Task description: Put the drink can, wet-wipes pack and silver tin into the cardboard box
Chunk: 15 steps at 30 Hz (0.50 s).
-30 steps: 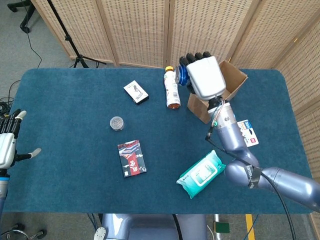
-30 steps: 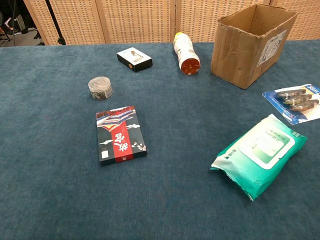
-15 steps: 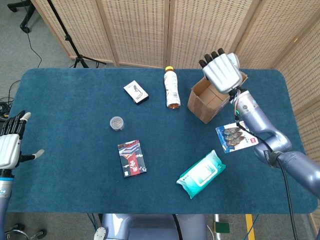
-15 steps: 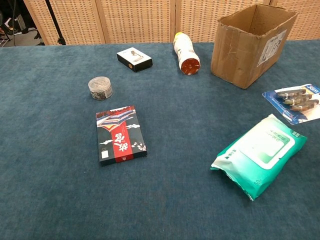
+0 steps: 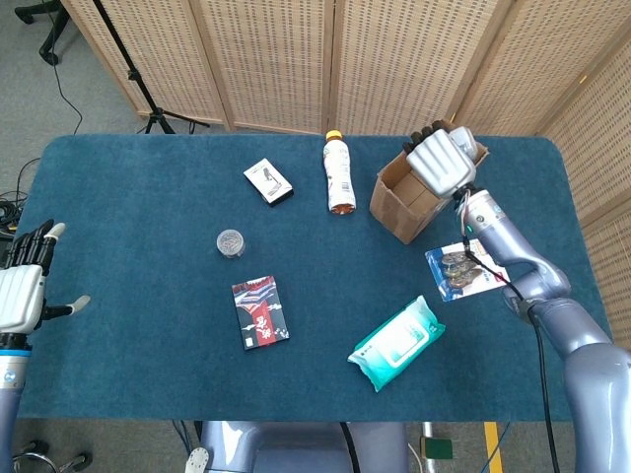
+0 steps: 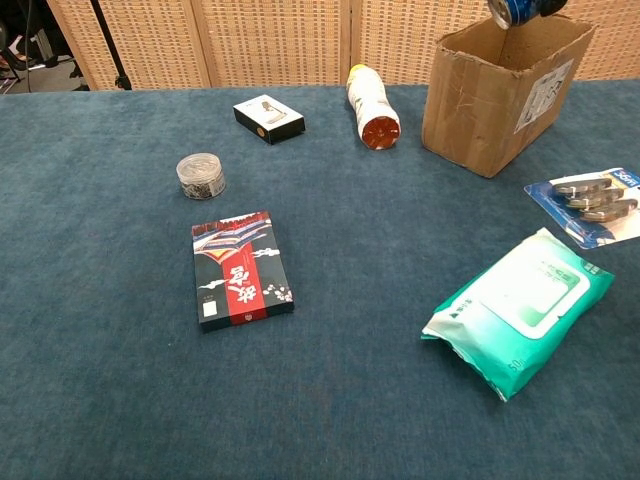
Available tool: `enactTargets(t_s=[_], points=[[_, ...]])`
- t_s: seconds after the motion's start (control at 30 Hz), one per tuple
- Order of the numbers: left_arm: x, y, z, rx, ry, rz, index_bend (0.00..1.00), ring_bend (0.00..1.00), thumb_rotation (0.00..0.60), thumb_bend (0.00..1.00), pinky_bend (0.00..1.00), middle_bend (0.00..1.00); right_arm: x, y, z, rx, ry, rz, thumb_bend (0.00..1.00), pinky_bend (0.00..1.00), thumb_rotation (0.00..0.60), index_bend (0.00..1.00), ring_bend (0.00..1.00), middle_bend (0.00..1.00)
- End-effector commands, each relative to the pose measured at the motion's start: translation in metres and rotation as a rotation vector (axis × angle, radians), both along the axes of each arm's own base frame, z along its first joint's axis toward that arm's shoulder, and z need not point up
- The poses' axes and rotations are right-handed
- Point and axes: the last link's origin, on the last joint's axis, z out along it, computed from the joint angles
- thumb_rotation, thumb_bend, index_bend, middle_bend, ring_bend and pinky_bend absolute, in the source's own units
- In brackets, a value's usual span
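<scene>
— Look, the right hand (image 5: pixel 446 165) has come down lower over the cardboard box (image 5: pixel 419 197) than it was a moment ago. Now you can see the bottom of the drink can (image 6: pixel 517 10) peeking in at the top of the chest view.

— Is the hand holding it?

— I think so. From above I only see the back of the hand, with its fingers curled down. But the blue can hangs in the air right over the open top of the box (image 6: pixel 505 90), so something must be gripping it.

— Why hold it up there?

— So it can go straight down into the box, I guess. The box stands with its open side up.

— What's inside the box?

— I can't tell. The hand hides part of the inside from above, and the chest view only shows the outside and upper inside walls.

— And the other things to pack?

— The wet-wipes pack (image 5: pixel 396 343) lies flat on the blue table (image 5: pixel 138 325), near the front, well apart from the box. The silver tin (image 5: pixel 230 242) sits far over to the left, beside nothing much. Neither is in the box yet.

— What about the left hand (image 5: pixel 24 286)?

— It waits at the table's edge, fingers spread apart, holding nothing.

— Other stuff?

— A bottle (image 5: pixel 339 174) lies on its side just beside the box.
</scene>
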Motion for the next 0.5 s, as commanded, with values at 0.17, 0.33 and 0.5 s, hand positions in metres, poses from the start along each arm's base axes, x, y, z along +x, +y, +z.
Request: enactTargets(t_s=[0.17,0.33,0.5], points=[[-0.002,0.002,-0.001,-0.002,0.004,0.008,0.00,0.00,0.600,0.00,0.00,0.00,-0.008,-0.001,-0.019,0.018,0.029,-0.015,0.49,0.44,0.600,0.63,0.62,0.64],[-0.003,0.003,-0.003,-0.008,0.007,0.015,0.00,0.00,0.600,0.00,0.00,0.00,-0.010,-0.004,-0.025,0.003,0.064,-0.034,0.35,0.44,0.600,0.57,0.56,0.52],[-0.004,0.004,-0.003,-0.009,0.007,0.020,0.00,0.00,0.600,0.00,0.00,0.00,-0.013,-0.010,-0.025,-0.048,0.050,-0.095,0.04,0.31,0.600,0.20,0.21,0.13]])
